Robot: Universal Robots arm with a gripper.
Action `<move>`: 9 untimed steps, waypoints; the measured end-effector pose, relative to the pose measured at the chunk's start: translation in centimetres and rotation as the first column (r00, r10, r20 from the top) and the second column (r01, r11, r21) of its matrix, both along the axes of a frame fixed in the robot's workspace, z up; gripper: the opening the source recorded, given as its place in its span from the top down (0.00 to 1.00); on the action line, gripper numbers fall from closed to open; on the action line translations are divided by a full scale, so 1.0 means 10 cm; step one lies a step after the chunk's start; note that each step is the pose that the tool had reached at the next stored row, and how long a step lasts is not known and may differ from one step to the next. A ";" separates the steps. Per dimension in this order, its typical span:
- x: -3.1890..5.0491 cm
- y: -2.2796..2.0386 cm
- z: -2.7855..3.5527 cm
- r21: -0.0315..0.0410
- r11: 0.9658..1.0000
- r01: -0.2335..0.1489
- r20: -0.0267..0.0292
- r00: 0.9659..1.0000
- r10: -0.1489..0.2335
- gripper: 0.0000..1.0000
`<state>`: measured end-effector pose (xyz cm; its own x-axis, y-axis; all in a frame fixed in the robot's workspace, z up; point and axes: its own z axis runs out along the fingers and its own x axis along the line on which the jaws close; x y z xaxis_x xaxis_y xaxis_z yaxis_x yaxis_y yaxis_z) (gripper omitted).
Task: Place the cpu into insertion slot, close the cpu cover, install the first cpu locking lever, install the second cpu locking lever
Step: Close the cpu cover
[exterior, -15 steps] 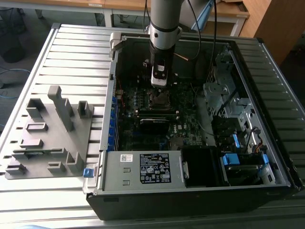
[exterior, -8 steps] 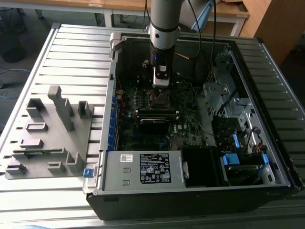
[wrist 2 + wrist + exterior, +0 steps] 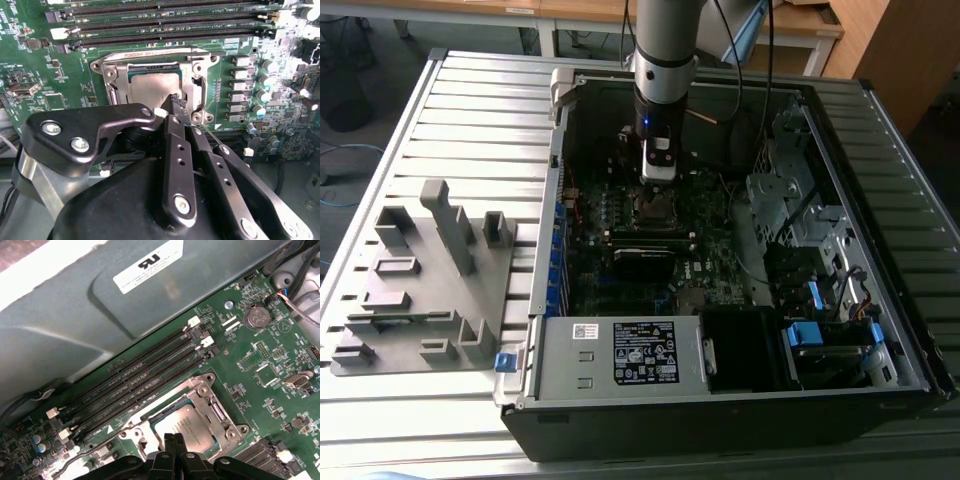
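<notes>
The cpu (image 3: 150, 87) lies flat in the insertion slot (image 3: 655, 210) on the green board inside the open computer case. Its dull metal face (image 3: 192, 425) shows through the cut-out of the silvery cpu cover (image 3: 194, 82), which lies down around it. A thin lever rod (image 3: 170, 51) runs along the slot's side nearest the memory slots; whether it is latched I cannot tell. My gripper (image 3: 175, 104) is shut, its tips pressed together with nothing between them, right over the chip's edge (image 3: 174, 439). In the exterior view the gripper (image 3: 656, 190) hangs straight down over the slot.
Several long black memory slots (image 3: 135, 382) run beside the socket. Capacitors (image 3: 260, 95) stand on its other side. The case wall (image 3: 165, 295) rises close behind the board. A grey fixture (image 3: 430, 280) sits on the table at the exterior view's left, the power supply (image 3: 640, 355) at the case's near end.
</notes>
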<state>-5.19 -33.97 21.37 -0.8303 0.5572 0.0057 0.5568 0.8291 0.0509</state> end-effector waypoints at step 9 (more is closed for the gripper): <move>0.000 0.000 0.000 0.000 1.000 -0.017 0.000 1.000 0.017 0.89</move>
